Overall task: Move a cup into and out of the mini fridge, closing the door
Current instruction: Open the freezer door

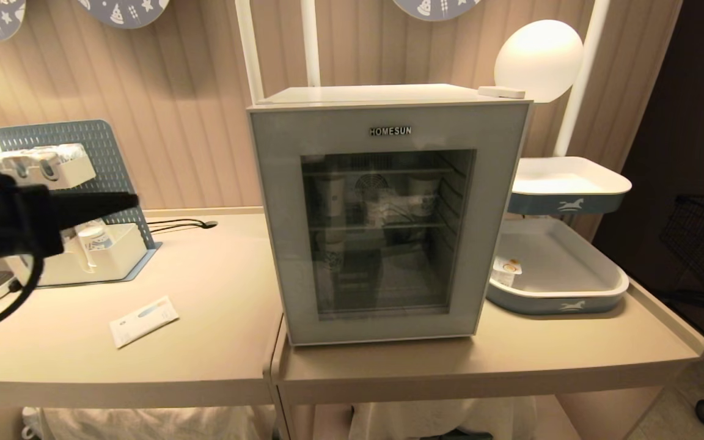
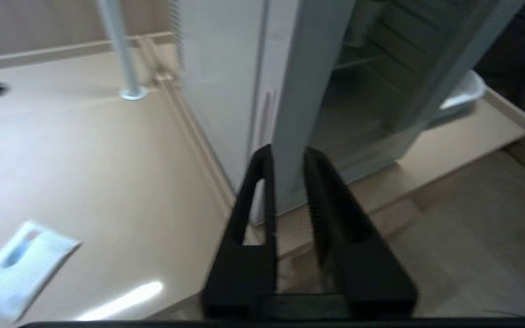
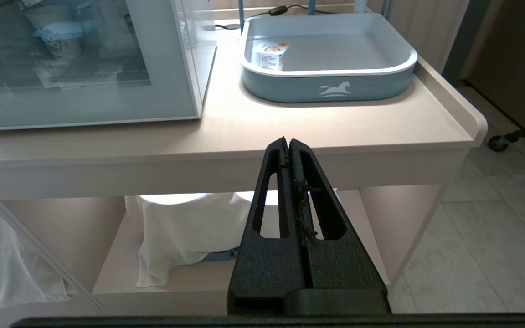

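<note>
Door [image 1: 278, 232] of the mini fridge [image 1: 376, 95] shut; cup probably the pale squat shape [image 1: 385, 211] behind its glass, not certain. Left of the fridge, left gripper [image 2: 287, 152] narrowly spread, facing the door's edge; in front, right gripper [image 3: 287, 141] pressed together. Risk: slipping off the flush frame, or shoving the fridge sideways.

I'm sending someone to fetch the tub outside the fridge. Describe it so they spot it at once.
Start at the fridge. Just to its right, the lower blue tray holds one small tub in its near-left corner. It is the only thing in that tray, and its white lid bears an orange mark.
</note>
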Controlling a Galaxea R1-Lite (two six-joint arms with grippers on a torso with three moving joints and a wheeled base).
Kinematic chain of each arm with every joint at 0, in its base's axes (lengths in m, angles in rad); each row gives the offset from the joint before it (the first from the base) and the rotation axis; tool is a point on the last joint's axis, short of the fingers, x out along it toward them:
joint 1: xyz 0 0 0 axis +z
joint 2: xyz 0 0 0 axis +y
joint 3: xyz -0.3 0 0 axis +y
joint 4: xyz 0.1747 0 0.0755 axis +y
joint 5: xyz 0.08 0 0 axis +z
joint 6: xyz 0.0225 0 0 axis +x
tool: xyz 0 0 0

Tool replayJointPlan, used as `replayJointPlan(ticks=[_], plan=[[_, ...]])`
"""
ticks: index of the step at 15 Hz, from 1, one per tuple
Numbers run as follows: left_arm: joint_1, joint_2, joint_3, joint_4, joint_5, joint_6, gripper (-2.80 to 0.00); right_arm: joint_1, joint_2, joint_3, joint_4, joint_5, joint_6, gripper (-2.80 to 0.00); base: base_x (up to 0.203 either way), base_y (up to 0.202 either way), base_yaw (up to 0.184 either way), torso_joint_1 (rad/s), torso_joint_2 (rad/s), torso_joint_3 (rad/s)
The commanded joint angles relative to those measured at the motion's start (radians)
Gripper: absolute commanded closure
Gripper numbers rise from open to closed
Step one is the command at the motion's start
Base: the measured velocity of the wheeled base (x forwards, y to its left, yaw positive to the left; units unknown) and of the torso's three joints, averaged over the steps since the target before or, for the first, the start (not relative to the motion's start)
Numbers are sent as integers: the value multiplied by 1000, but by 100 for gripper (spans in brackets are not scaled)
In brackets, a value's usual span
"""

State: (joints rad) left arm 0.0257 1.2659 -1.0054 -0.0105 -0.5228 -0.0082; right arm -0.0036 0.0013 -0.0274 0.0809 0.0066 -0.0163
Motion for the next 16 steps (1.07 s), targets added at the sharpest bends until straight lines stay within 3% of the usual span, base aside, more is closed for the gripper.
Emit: replayJointPlan(ticks=[1, 2, 4, 5, 12, 14, 16], plan=[[4, 235, -42, -37, -105, 4, -280, 0, 2, 0, 0, 1, -1, 0, 0, 0, 0, 0, 0, 0], [8, 293, -61, -74, -155, 4, -280, 1, 2, 0, 0, 1, -1, 0, 0, 0, 0, 0, 0, 0], [25, 350, -55, -161, -321, -3, -280, 1, 2, 0, 0, 1, -1, 0, 0, 0, 0, 0, 0, 0], [29, 362, -19, -221, -353, -4, -280, 1, 2, 0, 0, 1, -1, 0, 0, 0, 0, 0, 0, 0], [26, 588, 194, -786, -477, 2, -280, -1, 2, 0, 0, 0, 1, 0, 0, 0, 0, 0, 0, 0], [15, 641, 201, -868, -483, 0, -280, -1, 2, 0, 0, 0, 1, 0, 0, 0, 0, 0, 0, 0], [-7, 659, 185, -874, -483, -11, -280, -1, 2, 0, 0, 0, 1, 0, 0, 0, 0, 0, 0, 0]])
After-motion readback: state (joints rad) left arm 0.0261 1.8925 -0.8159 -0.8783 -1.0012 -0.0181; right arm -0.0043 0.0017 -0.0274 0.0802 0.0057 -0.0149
